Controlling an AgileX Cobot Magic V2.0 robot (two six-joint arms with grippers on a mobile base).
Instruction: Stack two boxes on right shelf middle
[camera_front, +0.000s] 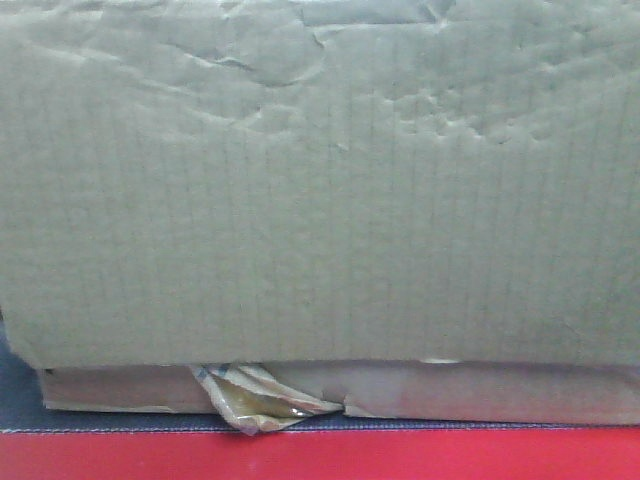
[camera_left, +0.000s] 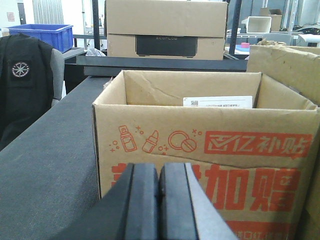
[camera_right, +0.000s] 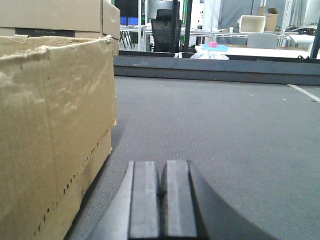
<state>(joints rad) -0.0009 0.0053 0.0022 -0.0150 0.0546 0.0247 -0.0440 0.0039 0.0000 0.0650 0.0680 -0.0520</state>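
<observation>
Front view, nearly filled by the large carton (camera_front: 320, 180): plain brown corrugated face, dented and creased along the top, mostly upper left and upper right. Resting directly on the flat carton (camera_front: 480, 390), of which only a thin strip shows along the lower part of the frame. Torn yellowish tape flap (camera_front: 255, 400) hanging from that strip, lower centre, curling down onto the grey surface (camera_front: 20, 400). Red edge (camera_front: 320, 455) across the very bottom. Both cartons on that grey surface, not on any rack level visible here.

Left wrist view: left gripper (camera_left: 159, 192) at bottom centre, black pads pressed together with nothing between them. Just ahead, an open-topped printed carton (camera_left: 210, 150) with red characters and icons on its near face and a white label (camera_left: 217, 102) against its far inner wall. Another plain carton (camera_left: 285, 65) at the right edge, just beside it. Further back, top centre, a closed carton (camera_left: 165, 27) with a dark panel low on its face. Blue bin (camera_left: 42, 35) upper left, black jacket (camera_left: 22, 85) at the left edge.

Right wrist view: right gripper (camera_right: 162, 187) at bottom centre, pads likewise closed and empty, low over the grey surface. Brown carton (camera_right: 50, 130) filling the left side, scuffed, with a perforated line low on its side; cannot tell which carton. Office chair (camera_right: 165, 27) top centre, white bin (camera_right: 251, 22) upper right
</observation>
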